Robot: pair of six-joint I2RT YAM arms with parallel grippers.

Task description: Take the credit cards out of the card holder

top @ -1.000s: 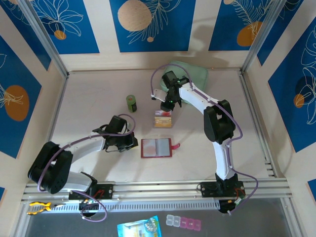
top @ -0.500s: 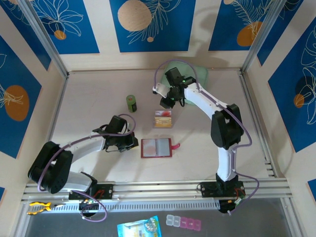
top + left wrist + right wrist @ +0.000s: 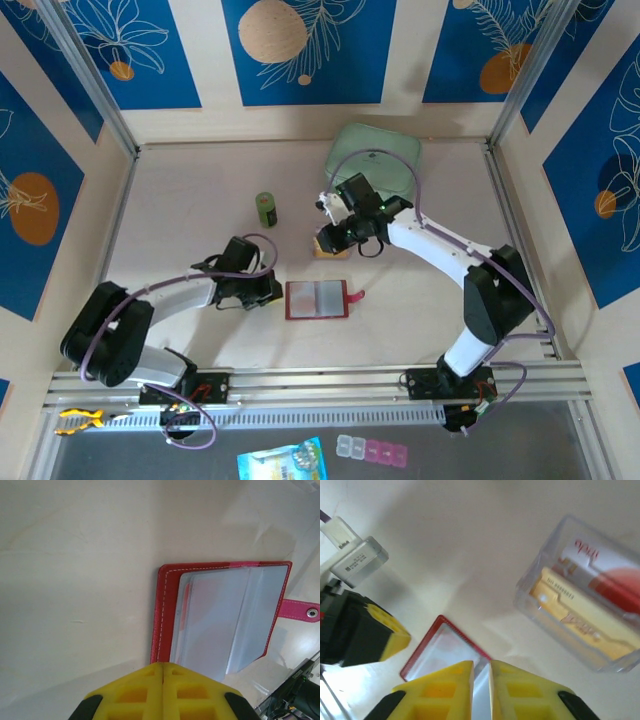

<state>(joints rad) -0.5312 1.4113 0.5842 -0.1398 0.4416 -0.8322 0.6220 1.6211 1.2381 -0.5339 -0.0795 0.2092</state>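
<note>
The red card holder (image 3: 317, 300) lies open on the table, its pale clear pockets (image 3: 225, 620) facing up and its pink snap tab (image 3: 300, 611) to the right. My left gripper (image 3: 268, 291) (image 3: 163, 666) is shut and empty, its tips at the holder's left edge. The credit cards (image 3: 580, 615), orange-tan and yellowish with red, stand in a clear plastic box (image 3: 540, 582) just behind the holder. My right gripper (image 3: 327, 238) (image 3: 481, 667) hovers over that box (image 3: 331, 250), its jaws a narrow slit apart with nothing between them. It looks down on the holder (image 3: 437, 647).
A mint-green case (image 3: 375, 158) lies at the back of the table behind the right arm. A small green can (image 3: 266, 209) stands left of the box. The left gripper's fingers (image 3: 382, 632) show in the right wrist view beside the holder.
The right arm has swung its gripper from in front of the green case down toward me, over the clear box, and its jaws have narrowed. The left arm has not moved.
</note>
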